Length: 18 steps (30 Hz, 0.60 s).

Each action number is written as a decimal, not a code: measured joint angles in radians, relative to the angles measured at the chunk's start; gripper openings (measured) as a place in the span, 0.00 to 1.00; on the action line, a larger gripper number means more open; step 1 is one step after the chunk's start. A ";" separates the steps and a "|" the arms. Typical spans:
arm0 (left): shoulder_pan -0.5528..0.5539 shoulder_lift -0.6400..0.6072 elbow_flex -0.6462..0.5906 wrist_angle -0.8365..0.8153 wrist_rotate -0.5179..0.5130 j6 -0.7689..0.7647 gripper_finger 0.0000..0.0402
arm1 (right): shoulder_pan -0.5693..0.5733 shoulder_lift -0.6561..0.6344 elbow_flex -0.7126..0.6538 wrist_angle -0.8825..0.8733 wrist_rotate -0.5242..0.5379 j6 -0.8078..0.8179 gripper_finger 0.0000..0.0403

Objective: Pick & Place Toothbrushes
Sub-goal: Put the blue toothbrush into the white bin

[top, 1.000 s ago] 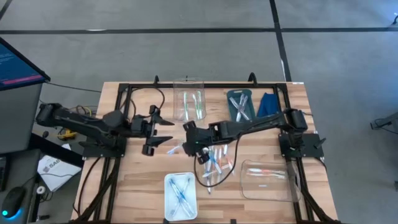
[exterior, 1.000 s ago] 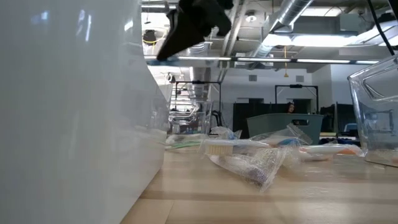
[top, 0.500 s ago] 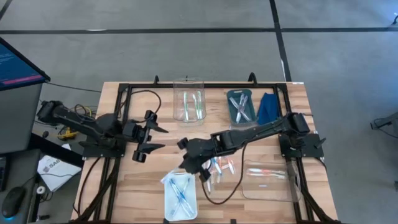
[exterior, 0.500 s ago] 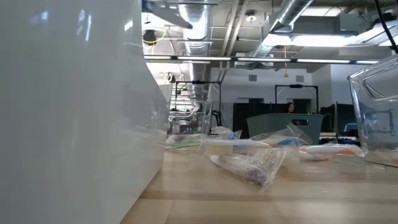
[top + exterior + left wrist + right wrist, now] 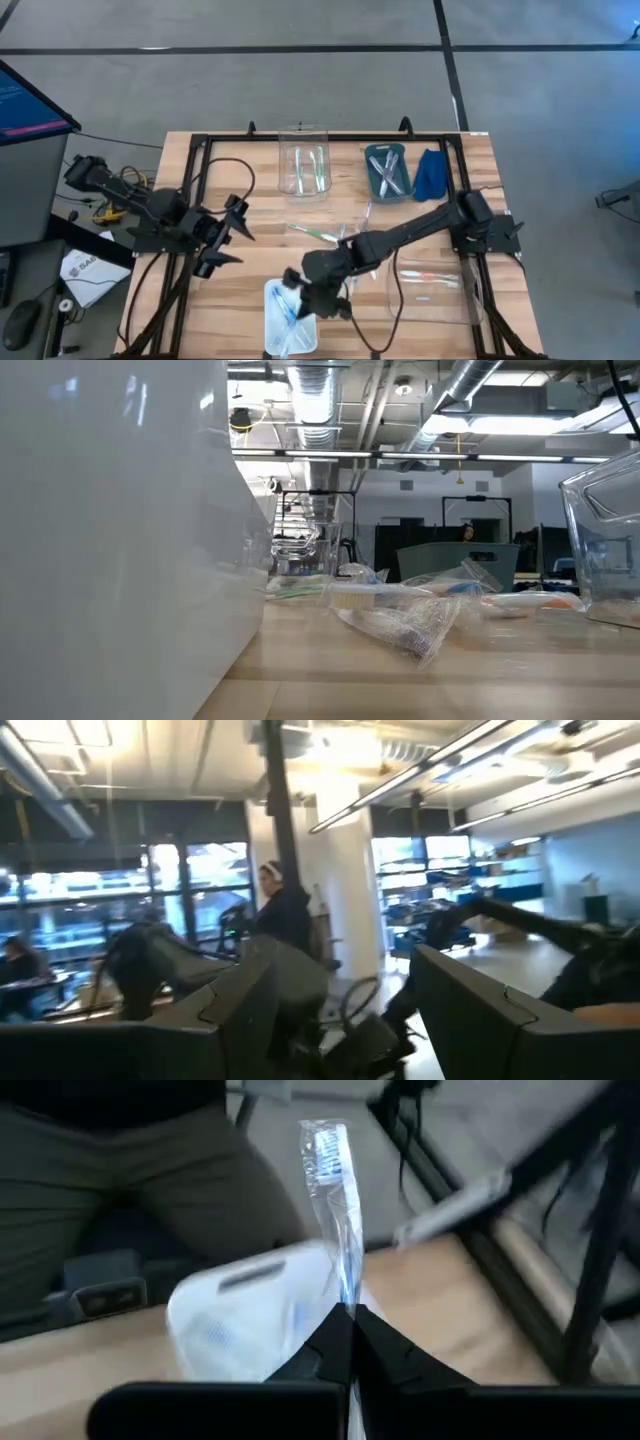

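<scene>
While toothbrushes [image 5: 350, 245] litter wooden table [image 5: 240, 290], open-plan room

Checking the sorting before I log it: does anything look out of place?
Yes: several toothbrushes lie loose on the table centre, outside any tray. The right gripper holds a wrapped blue toothbrush above the white tray.

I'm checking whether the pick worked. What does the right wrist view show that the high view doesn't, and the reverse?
Only the right wrist view: the right gripper shut on a clear-wrapped blue toothbrush, standing up from its fingertips.

Only the high view: the left gripper open, waiting at the table's left side; the clear tub with green toothbrushes, the teal tray, the folded blue cloth and the loose toothbrushes mid-table.

Both: the white rectangular tray under the right gripper, and the wooden table.
</scene>
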State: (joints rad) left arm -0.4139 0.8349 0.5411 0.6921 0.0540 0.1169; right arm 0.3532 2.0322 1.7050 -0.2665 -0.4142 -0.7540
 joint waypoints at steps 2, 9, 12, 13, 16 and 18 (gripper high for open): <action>-0.030 0.000 0.000 0.007 0.002 -0.002 0.54 | 0.009 0.042 0.015 0.093 -0.023 -0.038 0.00; -0.109 0.000 0.000 0.035 0.006 0.012 0.54 | -0.002 0.132 0.002 0.135 -0.033 -0.119 0.00; -0.113 0.000 0.000 0.033 0.005 0.014 0.54 | -0.030 0.153 0.007 0.155 -0.098 -0.134 0.00; -0.113 0.000 0.000 0.034 0.002 0.014 0.54 | -0.040 0.156 0.005 0.151 -0.130 -0.137 0.00; -0.113 0.000 0.000 0.033 -0.002 0.014 0.54 | -0.060 0.156 0.006 0.160 -0.190 -0.124 0.00; -0.113 0.000 0.000 0.033 -0.002 0.015 0.54 | -0.064 0.155 0.007 0.161 -0.192 -0.094 0.00</action>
State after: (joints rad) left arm -0.5266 0.8349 0.5407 0.7254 0.0525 0.1314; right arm 0.2893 2.1872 1.7119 -0.1055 -0.6060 -0.8476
